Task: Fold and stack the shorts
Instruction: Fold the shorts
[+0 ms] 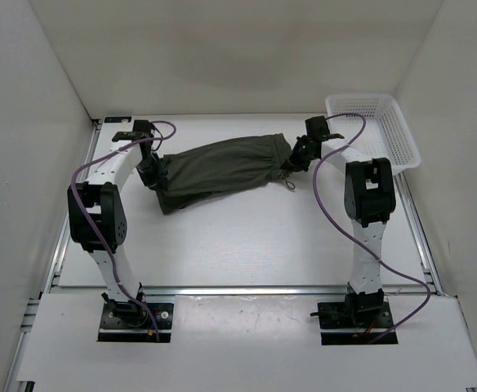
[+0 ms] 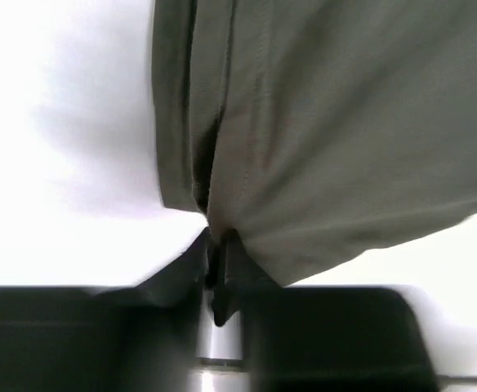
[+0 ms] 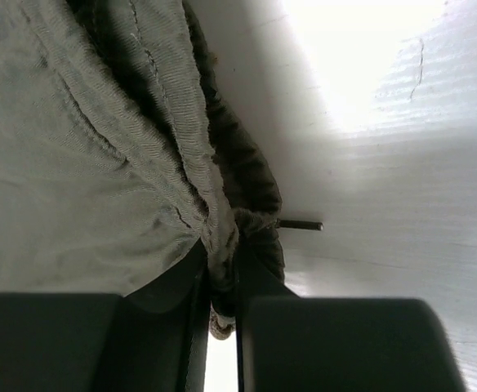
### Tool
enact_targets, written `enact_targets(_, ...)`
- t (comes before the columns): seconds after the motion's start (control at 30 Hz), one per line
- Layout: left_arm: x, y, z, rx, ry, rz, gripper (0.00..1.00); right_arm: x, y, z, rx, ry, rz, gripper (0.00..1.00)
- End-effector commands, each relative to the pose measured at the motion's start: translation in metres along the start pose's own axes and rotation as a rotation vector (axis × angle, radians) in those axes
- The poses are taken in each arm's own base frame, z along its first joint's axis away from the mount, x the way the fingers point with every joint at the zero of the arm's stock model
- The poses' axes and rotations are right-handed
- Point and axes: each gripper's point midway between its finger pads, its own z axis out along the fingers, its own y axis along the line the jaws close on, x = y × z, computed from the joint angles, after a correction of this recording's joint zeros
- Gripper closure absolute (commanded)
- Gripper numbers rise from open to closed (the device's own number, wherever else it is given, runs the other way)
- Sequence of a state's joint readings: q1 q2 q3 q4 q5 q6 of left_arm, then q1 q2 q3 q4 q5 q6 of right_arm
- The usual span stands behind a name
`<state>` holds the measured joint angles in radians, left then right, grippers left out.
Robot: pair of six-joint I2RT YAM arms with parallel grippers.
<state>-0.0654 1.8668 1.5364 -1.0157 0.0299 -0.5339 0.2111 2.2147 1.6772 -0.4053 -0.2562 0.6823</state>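
The shorts (image 1: pixel 218 170) stretch across the white table (image 1: pixel 247 237), inside white walls (image 1: pixel 222 49), near a white basket (image 1: pixel 377 131). The left gripper (image 1: pixel 151 175) pinches the leg end tight. The right gripper (image 1: pixel 297 157) pinches the waistband.

From above I can't make out the fingertips of the left gripper (image 1: pixel 153 177) or the right gripper (image 1: pixel 292 161); each is buried in one end of the shorts (image 1: pixel 218 170); my left wrist view cuts the cloth off at top and right, and the fingers (image 2: pixel 181 276) below it are a dark blur; the right wrist view crops it at top and left; a small dark tip (image 3: pixel 300 225) beside the cloth is too small to name.
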Motion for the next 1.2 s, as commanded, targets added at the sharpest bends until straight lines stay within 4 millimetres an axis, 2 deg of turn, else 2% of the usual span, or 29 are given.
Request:
enact_targets(0.0, 0.018, 0.008, 0.009, 0.003, 0.048, 0.005, 0.51, -0.008, 0.014, -0.019, -0.019, -0.053, -0.023, 1.00)
enact_targets(0.03, 0.020, 0.009, 0.012, 0.001, 0.052, 0.005, 0.25, -0.008, 0.014, -0.019, -0.019, -0.053, -0.023, 0.93)
enact_targets(0.07, 0.029, 0.014, 0.017, -0.015, 0.077, -0.018, 0.05, -0.008, 0.014, -0.019, -0.019, -0.053, -0.023, 0.82)
enact_targets(0.1, 0.031, 0.013, 0.020, -0.008, 0.083, -0.018, 0.00, -0.008, 0.014, -0.019, -0.019, -0.053, -0.032, 0.66)
enact_targets(0.13, 0.032, 0.014, 0.022, -0.008, 0.083, -0.029, 0.00, -0.011, 0.015, -0.022, -0.017, -0.066, -0.045, 0.41)
enact_targets(0.17, 0.031, 0.013, 0.025, -0.004, 0.076, -0.038, 0.00, -0.009, 0.013, -0.022, -0.012, -0.059, -0.043, 0.32)
enact_targets(0.23, 0.028, 0.018, 0.031, -0.017, 0.076, -0.048, 0.00, -0.008, 0.010, -0.025, 0.003, -0.061, -0.051, 0.19)
enact_targets(0.27, 0.019, 0.012, 0.032, -0.005, 0.055, -0.056, 0.00, -0.008, 0.007, -0.025, 0.016, -0.061, -0.048, 0.17)
enact_targets(0.33, 0.016, 0.013, 0.044, -0.026, 0.071, -0.057, 0.00, -0.008, 0.007, -0.025, 0.017, -0.061, -0.057, 0.16)
enact_targets(0.37, 0.015, 0.012, 0.048, -0.029, 0.076, -0.057, 0.00, -0.008, 0.007, -0.025, 0.017, -0.061, -0.057, 0.16)
enact_targets(0.4, 0.012, 0.008, 0.063, -0.030, 0.098, -0.068, 0.05, -0.004, 0.006, -0.024, 0.014, -0.048, -0.055, 0.16)
enact_targets(0.47, 0.013, 0.009, 0.066, -0.036, 0.108, -0.068, 0.20, -0.004, 0.003, -0.018, 0.019, -0.041, -0.052, 0.16)
enact_targets(0.5, 0.013, 0.007, 0.069, -0.029, 0.117, -0.069, 0.31, -0.004, 0.004, -0.015, 0.013, -0.034, -0.051, 0.17)
enact_targets(0.53, 0.015, 0.005, 0.069, -0.028, 0.119, -0.060, 0.60, -0.002, 0.000, -0.009, 0.025, -0.019, -0.046, 0.17)
enact_targets(0.6, 0.013, 0.007, 0.069, -0.029, 0.117, -0.069, 0.88, -0.003, 0.003, -0.005, 0.008, -0.010, -0.037, 0.30)
enact_targets(0.67, 0.008, 0.010, 0.068, -0.026, 0.108, -0.081, 0.90, -0.001, 0.000, -0.001, 0.015, -0.002, -0.034, 0.53)
enact_targets(0.7, 0.005, 0.015, 0.064, -0.036, 0.101, -0.092, 0.90, 0.004, 0.004, -0.004, 0.009, -0.001, -0.043, 0.80)
enact_targets(0.77, -0.002, 0.021, 0.053, -0.044, 0.071, -0.090, 0.90, 0.007, 0.000, -0.008, 0.020, -0.012, -0.034, 0.99)
enact_targets(0.8, 0.002, 0.022, 0.050, -0.047, 0.076, -0.090, 0.90, 0.003, 0.004, -0.020, 0.015, -0.044, -0.043, 0.99)
enact_targets(0.83, -0.004, 0.024, 0.042, -0.037, 0.054, -0.089, 0.90, 0.020, -0.009, -0.020, 0.042, -0.012, -0.030, 0.99)
enact_targets(0.87, 0.000, 0.026, 0.041, -0.039, 0.057, -0.089, 0.90, 0.024, -0.015, -0.024, 0.055, -0.017, -0.040, 0.99)
enact_targets(0.9, 0.002, 0.029, 0.038, -0.046, 0.051, -0.089, 0.90, 0.026, -0.014, -0.037, 0.055, -0.036, -0.053, 0.99)
enact_targets(0.93, 0.011, 0.034, 0.040, -0.055, 0.069, -0.080, 0.90, 0.034, -0.020, -0.042, 0.070, -0.033, -0.050, 0.99)
enact_targets(0.97, 0.015, 0.036, 0.033, -0.055, 0.068, -0.080, 0.90, 0.060, -0.036, -0.043, 0.101, 0.014, -0.043, 0.99)
enact_targets(1.03, 0.032, 0.044, 0.033, -0.070, 0.094, -0.081, 0.90, 0.076, -0.039, -0.063, 0.106, 0.004, -0.053, 0.99)
enact_targets(1.07, 0.035, 0.045, 0.027, -0.065, 0.085, -0.081, 0.90, 0.078, -0.039, -0.079, 0.104, -0.026, -0.060, 0.99)
enact_targets(1.1, 0.040, 0.048, 0.025, -0.066, 0.088, -0.081, 0.90, 0.103, -0.059, -0.080, 0.147, 0.011, -0.054, 0.99)
enact_targets(1.13, 0.051, 0.053, 0.027, -0.077, 0.108, -0.082, 0.90, 0.117, -0.063, -0.085, 0.160, 0.022, -0.054, 0.99)
enact_targets(1.17, 0.054, 0.053, 0.020, -0.059, 0.100, -0.082, 0.90, 0.123, -0.061, -0.099, 0.152, 0.003, -0.067, 0.99)
